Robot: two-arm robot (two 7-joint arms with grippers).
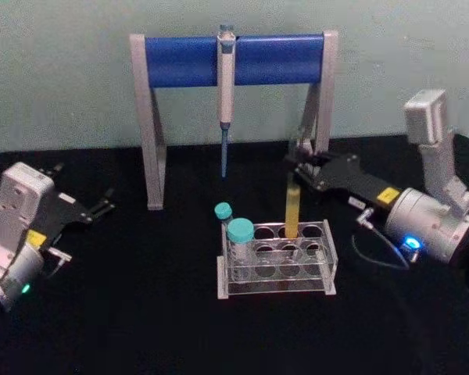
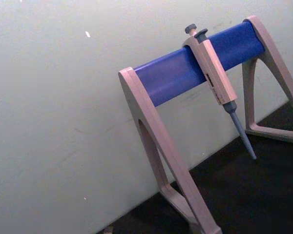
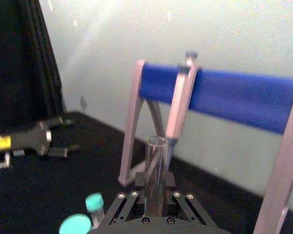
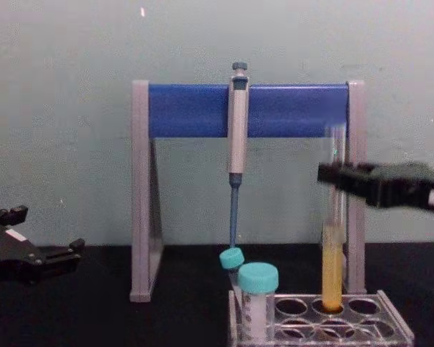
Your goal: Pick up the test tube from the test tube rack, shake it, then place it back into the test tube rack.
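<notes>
- Two teal-capped tubes (image 1: 239,232) crowd the left end of the test tube rack (image 1: 277,286) — apart from the test tube (image 4: 332,278), which is being lifted out of a back-row hole.
- Right gripper (image 4: 333,177) seems clamped on its upper glass.
- Pipette (image 1: 225,94) on its pipette stand (image 1: 187,61) hangs just behind.
- Left gripper (image 1: 105,205) lies far left — fingers spread.

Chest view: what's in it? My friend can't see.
The right tool grips the tall test tube of yellow liquid, its bottom just leaving the clear test tube rack. Two teal-capped tubes stand in the rack, a pipette hangs on a blue stand behind, and the left tool lies open at the left.
</notes>
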